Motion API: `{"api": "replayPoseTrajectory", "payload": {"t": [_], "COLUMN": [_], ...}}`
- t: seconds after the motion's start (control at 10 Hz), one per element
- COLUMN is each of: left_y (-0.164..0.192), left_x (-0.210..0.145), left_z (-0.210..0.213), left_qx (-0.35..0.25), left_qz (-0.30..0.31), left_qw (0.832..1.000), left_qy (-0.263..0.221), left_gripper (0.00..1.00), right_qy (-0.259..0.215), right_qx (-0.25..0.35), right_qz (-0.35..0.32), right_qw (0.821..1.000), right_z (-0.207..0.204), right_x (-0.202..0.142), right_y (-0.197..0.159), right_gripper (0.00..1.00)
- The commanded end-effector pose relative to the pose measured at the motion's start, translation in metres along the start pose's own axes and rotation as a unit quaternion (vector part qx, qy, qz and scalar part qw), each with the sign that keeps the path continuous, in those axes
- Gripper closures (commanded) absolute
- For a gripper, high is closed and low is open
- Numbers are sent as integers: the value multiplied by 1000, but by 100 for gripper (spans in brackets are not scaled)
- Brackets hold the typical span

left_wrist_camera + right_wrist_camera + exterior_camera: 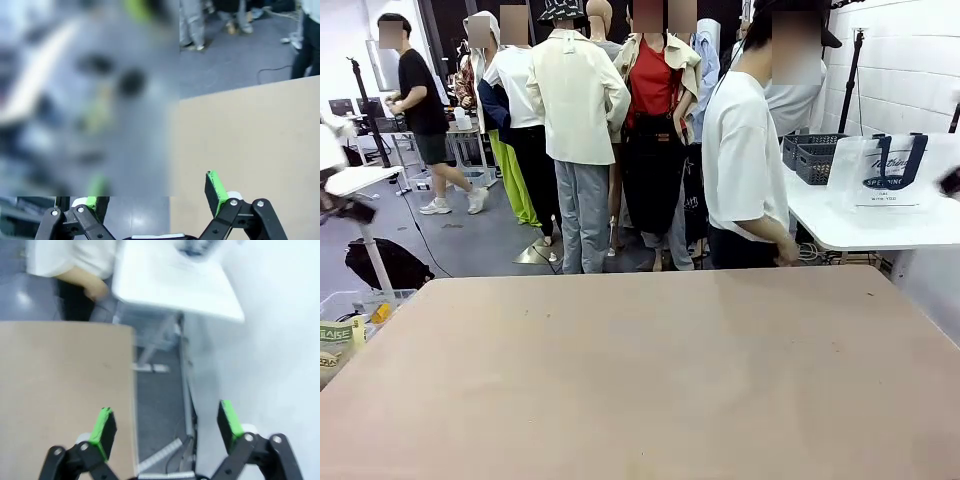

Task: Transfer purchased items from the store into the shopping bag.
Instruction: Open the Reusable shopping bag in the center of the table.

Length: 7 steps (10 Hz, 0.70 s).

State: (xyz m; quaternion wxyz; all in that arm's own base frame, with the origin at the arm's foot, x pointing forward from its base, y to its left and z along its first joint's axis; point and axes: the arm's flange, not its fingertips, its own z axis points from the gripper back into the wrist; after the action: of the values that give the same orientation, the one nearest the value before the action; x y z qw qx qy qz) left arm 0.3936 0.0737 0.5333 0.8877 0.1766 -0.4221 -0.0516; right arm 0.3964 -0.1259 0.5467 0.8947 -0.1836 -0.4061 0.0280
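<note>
Two grippers, both with green-padded fingers spread wide apart. The left gripper [154, 196] hangs at the edge of a tan table [640, 380], one finger over the tabletop and one over the floor. The right gripper [167, 429] straddles another edge of the table the same way. Ahead of it is a white side table [880, 230], where the bag [890, 172] stands upright, well apart from both grippers. The bag is whitish and translucent, with navy handles, dark lettering and a round logo. A dark grey lattice basket [808, 158] sits just behind it. A person [745, 160] in a white T-shirt stands beside the side table.
</note>
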Motion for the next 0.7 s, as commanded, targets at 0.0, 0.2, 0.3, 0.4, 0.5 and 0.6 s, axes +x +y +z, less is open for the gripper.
{"api": "replayPoseTrajectory", "payload": {"t": [0.0,0.2,0.3,0.4,0.5,0.6], "left_y": [23,49,48,27,84,84], "left_x": [-51,-82,-84,-66,-51,-51], "left_z": [8,7,3,-1,-7,-7], "left_qx": [46,63,60,92,57,57], "left_qz": [80,144,158,155,135,135], "left_qw": [995,986,984,980,987,987], "left_qy": [43,60,64,86,68,68], "left_gripper": [0,0,0,0,0,0], "right_qy": [53,66,61,72,72,72], "right_qx": [-47,-49,-40,-51,-51,-51], "right_qz": [-78,-121,-117,-100,-100,-100], "right_qw": [994,989,990,991,991,991], "right_z": [-30,-39,-42,-36,-36,-36], "right_x": [-21,-50,-57,-62,-62,-62], "right_y": [-39,-68,-65,-85,-85,-85], "right_gripper": [0,0,0,0,0,0]}}
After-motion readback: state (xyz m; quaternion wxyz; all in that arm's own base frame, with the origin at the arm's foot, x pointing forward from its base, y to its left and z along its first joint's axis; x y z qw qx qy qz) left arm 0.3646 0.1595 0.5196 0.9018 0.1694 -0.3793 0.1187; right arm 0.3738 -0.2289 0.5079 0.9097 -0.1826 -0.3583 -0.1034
